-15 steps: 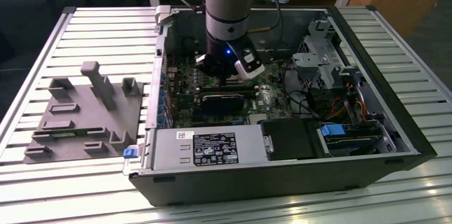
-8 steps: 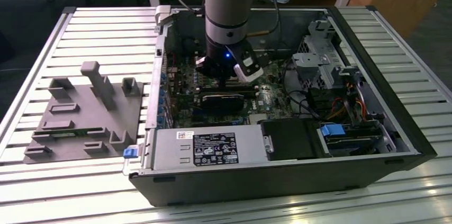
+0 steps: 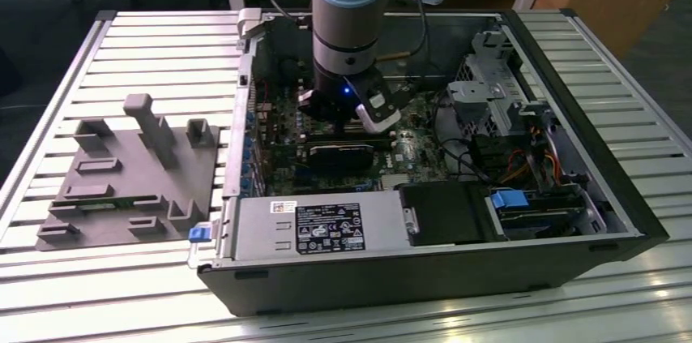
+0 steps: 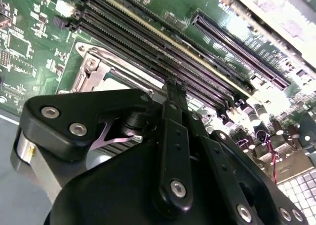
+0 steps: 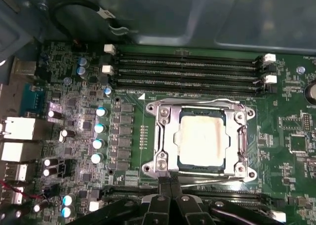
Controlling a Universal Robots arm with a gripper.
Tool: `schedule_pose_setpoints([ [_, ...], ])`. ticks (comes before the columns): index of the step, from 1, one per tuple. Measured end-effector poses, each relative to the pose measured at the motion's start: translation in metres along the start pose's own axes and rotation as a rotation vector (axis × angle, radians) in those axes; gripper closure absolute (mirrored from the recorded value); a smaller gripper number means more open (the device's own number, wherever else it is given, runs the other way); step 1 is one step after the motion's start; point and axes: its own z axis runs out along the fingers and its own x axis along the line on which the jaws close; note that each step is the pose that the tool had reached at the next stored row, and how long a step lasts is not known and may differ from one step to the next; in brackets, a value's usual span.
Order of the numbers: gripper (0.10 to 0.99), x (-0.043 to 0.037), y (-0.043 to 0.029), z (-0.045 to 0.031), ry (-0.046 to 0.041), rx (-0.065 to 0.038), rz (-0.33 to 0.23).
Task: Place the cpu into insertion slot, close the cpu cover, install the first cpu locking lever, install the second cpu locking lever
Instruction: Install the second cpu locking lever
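Cpu: you see it seated in the insertion slot, pale face up.
Cpu cover: lies closed around it.
Gripper: fingers pressed together, tips at the socket's near edge.

The chip has a pale beige face, framed by a shiny silver metal cover on a green circuit board dotted with silver-topped cylinders. Long black slots end in white clips, and the gripper is black with silver screws.
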Motion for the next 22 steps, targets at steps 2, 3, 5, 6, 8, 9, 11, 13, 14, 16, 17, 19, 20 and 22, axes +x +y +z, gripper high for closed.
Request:
schedule_pose_setpoints([
  [2,0.980,0.0017,-0.0015,0.0006,-0.0004,-0.013,0.000],
  [3,0.980,0.0025,-0.0023,0.0009,-0.0005,-0.018,0.000],
  [5,0.980,0.0037,-0.0036,0.0011,-0.0007,-0.026,0.000],
  [6,0.980,0.0039,-0.0041,0.0011,-0.0008,-0.030,0.000],
  [8,0.980,0.0042,-0.0052,0.0010,-0.0010,-0.034,0.000],
  [9,0.980,0.0043,-0.0061,0.0009,-0.0010,-0.035,0.000],
  [11,0.980,0.0046,-0.0085,0.0005,-0.0010,-0.038,0.000],
  [13,0.980,0.0049,-0.0110,0.0000,-0.0011,-0.044,0.000],
  [14,0.980,0.0052,-0.0121,-0.0002,-0.0012,-0.048,0.000],
  [16,0.980,0.0062,-0.0138,-0.0006,-0.0015,-0.056,0.001],
  [17,0.980,0.0067,-0.0145,-0.0007,-0.0016,-0.059,0.000],
  [19,0.980,0.0079,-0.0159,-0.0007,-0.0020,-0.065,0.000],
  [20,0.980,0.0084,-0.0165,-0.0006,-0.0020,-0.068,0.000],
  [22,0.980,0.0092,-0.0170,0.0002,-0.0023,-0.071,0.000],
])
